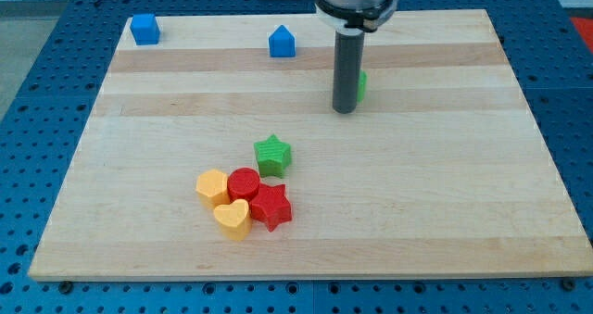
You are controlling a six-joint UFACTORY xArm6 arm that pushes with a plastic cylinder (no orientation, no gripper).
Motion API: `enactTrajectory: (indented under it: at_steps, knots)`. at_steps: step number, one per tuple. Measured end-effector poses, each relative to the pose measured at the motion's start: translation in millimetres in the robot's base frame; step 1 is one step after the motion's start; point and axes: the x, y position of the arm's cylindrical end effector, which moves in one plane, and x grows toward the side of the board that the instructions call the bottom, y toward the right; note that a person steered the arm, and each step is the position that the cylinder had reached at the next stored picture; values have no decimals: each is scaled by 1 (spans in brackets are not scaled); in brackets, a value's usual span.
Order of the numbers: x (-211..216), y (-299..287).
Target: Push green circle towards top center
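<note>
The dark rod's lower end, my tip (344,109), was seen resting on the pale wooden board (445,212), right of centre and toward the far side; no jaws were carried. The green circle block (360,85) was mostly hidden just behind the rod, touching it. A blue cube (144,28) lay far left and a blue house-shaped block (282,43) just left of the rod, near the far edge. Nearer, a green star (272,155), red cylinder (245,182), red star (271,206), orange hexagon (212,185) and orange heart (233,218) were clustered.

green circle (361,85) mostly hidden behind the rod (346,69) — only a sliver on the rod's right side visible, shape not confirmable, contact with my tip (344,109) undeterminable, arm housing (357,1) cut off by the view's top edge — upper part out of frame
</note>
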Motion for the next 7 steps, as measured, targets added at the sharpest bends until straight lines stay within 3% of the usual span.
enactTrajectory:
  at_steps: [2, 6, 7]
  knots:
    - [7, 43]
    - [-36, -10]
    - [-36, 8]
